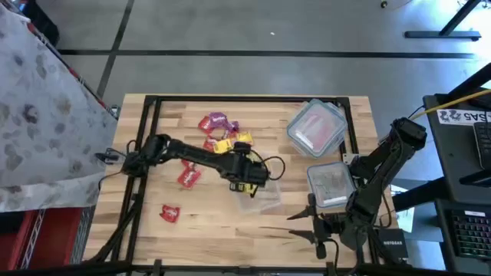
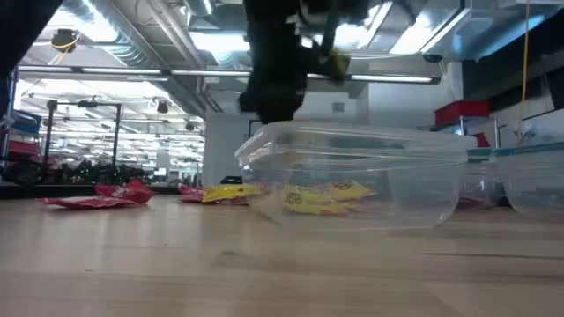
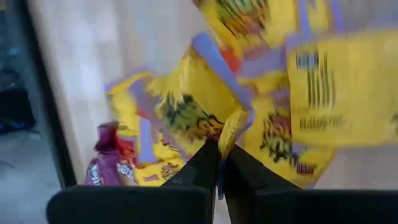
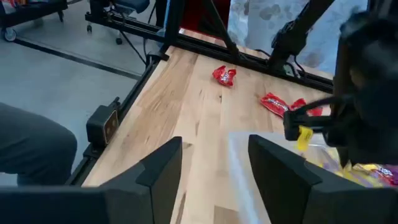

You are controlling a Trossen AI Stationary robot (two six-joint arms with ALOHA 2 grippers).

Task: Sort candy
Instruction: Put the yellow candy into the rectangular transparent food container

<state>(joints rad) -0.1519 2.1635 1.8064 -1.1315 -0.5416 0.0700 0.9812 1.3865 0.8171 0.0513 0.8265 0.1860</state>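
My left gripper [image 1: 249, 182] hangs over a clear open tub [image 2: 352, 185] near the table's middle, shut on a yellow candy packet [image 3: 231, 127]. Several yellow packets [image 2: 313, 198] lie on the tub's floor. A purple packet [image 3: 106, 165] shows beside them in the left wrist view. A heap of red, yellow and purple candy [image 1: 222, 132] lies on the table farther back. Two red packets [image 1: 188, 176] [image 1: 170, 212] lie apart to the left. My right gripper [image 4: 214, 168] waits open near the table's front right, touching nothing. My left gripper pinches the yellow packet by one edge [image 3: 229, 138] between its two fingertips [image 3: 205, 158]. The fingers come from above, pointing down. The packet is lifted clear, above the tub and the yellow packets in it.
A lidded clear tub holding red candy [image 1: 316, 126] stands at the back right. Another clear tub [image 1: 331, 184] sits in front of it, close to my right arm. A black frame [image 1: 146, 100] runs along the table's edges. Bare wood lies at the front left.
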